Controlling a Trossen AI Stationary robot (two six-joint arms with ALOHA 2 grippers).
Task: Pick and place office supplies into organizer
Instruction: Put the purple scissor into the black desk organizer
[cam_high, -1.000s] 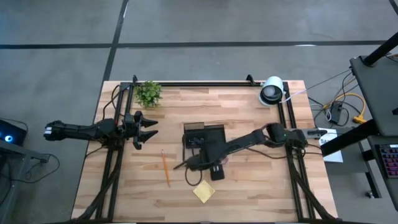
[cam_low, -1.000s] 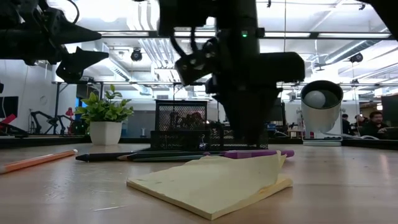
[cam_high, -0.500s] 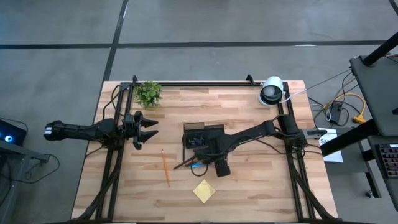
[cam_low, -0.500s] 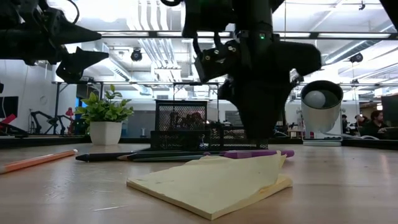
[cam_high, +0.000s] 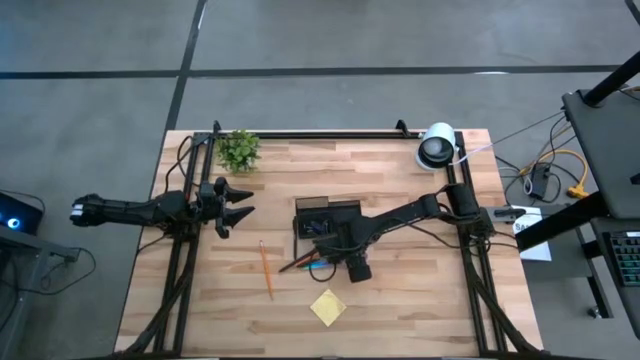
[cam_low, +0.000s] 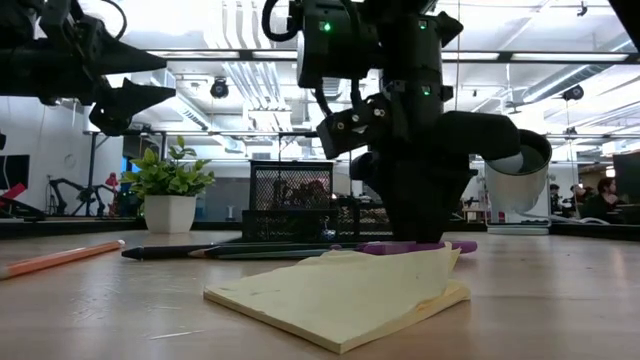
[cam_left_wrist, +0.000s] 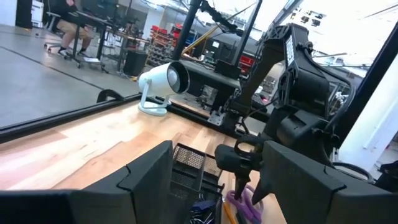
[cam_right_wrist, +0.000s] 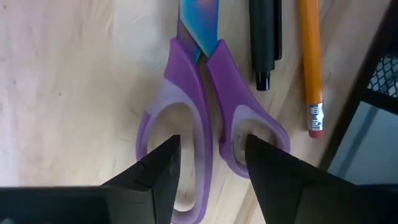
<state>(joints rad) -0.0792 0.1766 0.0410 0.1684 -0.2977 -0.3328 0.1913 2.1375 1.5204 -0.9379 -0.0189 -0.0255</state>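
Note:
Purple-handled scissors (cam_right_wrist: 205, 106) lie flat on the table beside a dark pen (cam_right_wrist: 265, 37) and an orange pencil (cam_right_wrist: 310, 56), just in front of the black mesh organizer (cam_high: 327, 218). My right gripper (cam_right_wrist: 211, 162) points down over the scissors' handles, open, with one fingertip over each finger loop. In the low view it stands right at the purple handle (cam_low: 455, 246). My left gripper (cam_high: 235, 205) waits open and level above the table's left side. A second orange pencil (cam_high: 266, 270) and a yellow sticky-note pad (cam_high: 328, 307) lie nearer the front edge. My right gripper comes from above, pointing down, with the inner bars of the scissors' two handle loops (cam_right_wrist: 208, 143) between its fingers (cam_right_wrist: 163, 163). The fingertips hide the place where they meet the handles, so I cannot tell whether they touch. The scissors lie flat on the table.
A small green plant (cam_high: 239, 150) stands at the back left and a round white-and-black device (cam_high: 437, 146) at the back right. The organizer's wall (cam_right_wrist: 379, 74) is close beside the pencil. Bare wood lies along the front and right of the table.
My right gripper has sunk toward the scissors' handles and shifted a little toward the table's right edge. The scissors, pen and pencils have stayed where they were.

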